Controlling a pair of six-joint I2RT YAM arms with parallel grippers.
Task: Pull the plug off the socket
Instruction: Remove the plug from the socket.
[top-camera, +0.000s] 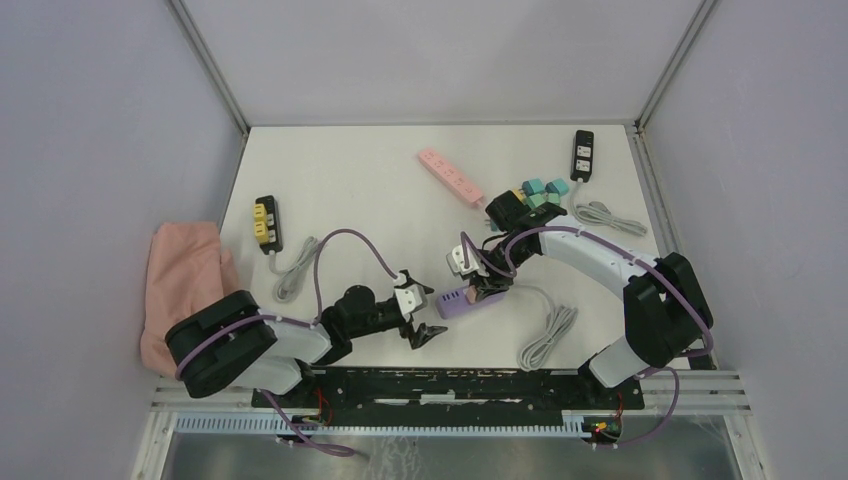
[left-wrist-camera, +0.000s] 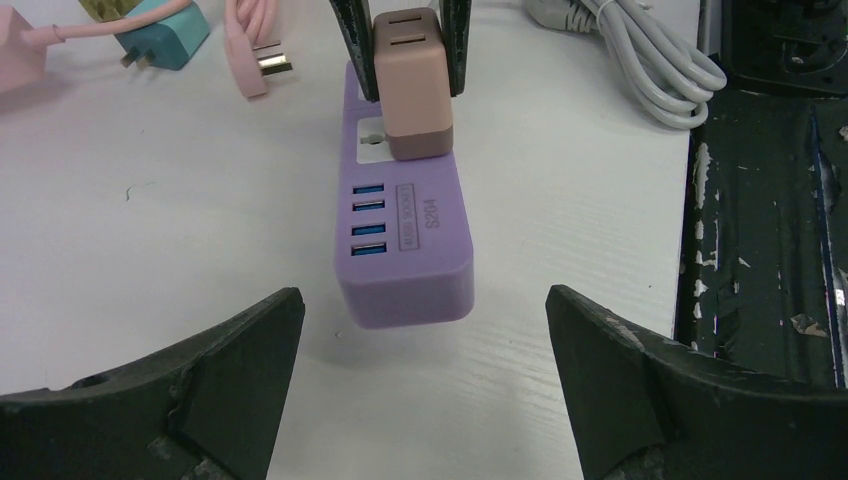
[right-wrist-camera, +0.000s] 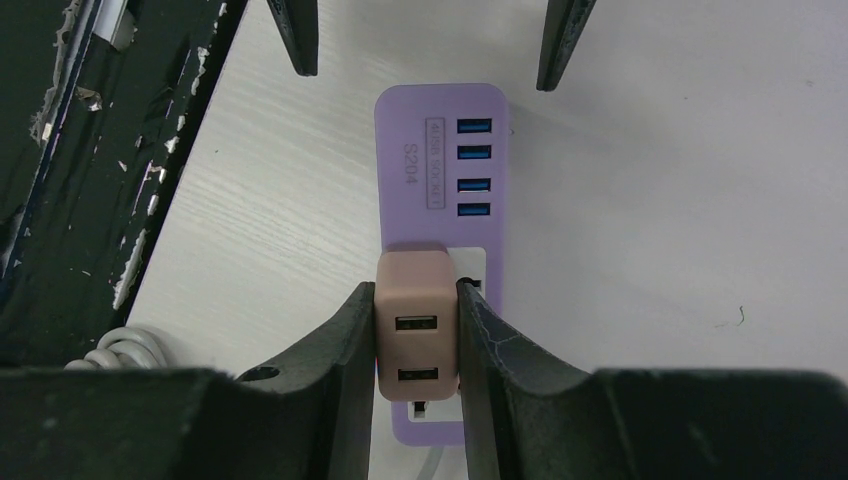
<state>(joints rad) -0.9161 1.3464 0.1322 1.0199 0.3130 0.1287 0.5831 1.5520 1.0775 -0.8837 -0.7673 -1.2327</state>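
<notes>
A purple socket strip (top-camera: 455, 300) (left-wrist-camera: 405, 240) (right-wrist-camera: 440, 170) with blue USB ports lies on the white table. A tan plug (left-wrist-camera: 412, 100) (right-wrist-camera: 415, 320) with two USB slots sits in its outlet. My right gripper (top-camera: 490, 283) (right-wrist-camera: 415, 290) is shut on the plug, one finger on each side. My left gripper (top-camera: 420, 312) (left-wrist-camera: 422, 293) stands open at the strip's other end, its fingertips (right-wrist-camera: 300, 40) wide apart and touching nothing. That end of the strip casts a shadow and looks slightly raised.
A pink power strip (top-camera: 452, 177), teal plugs (top-camera: 543, 192) and a black strip (top-camera: 583, 155) lie at the back. A black-and-yellow strip (top-camera: 267, 222) and pink cloth (top-camera: 185, 275) are on the left. A white coiled cable (top-camera: 548, 338) lies near the black base rail (top-camera: 450, 385).
</notes>
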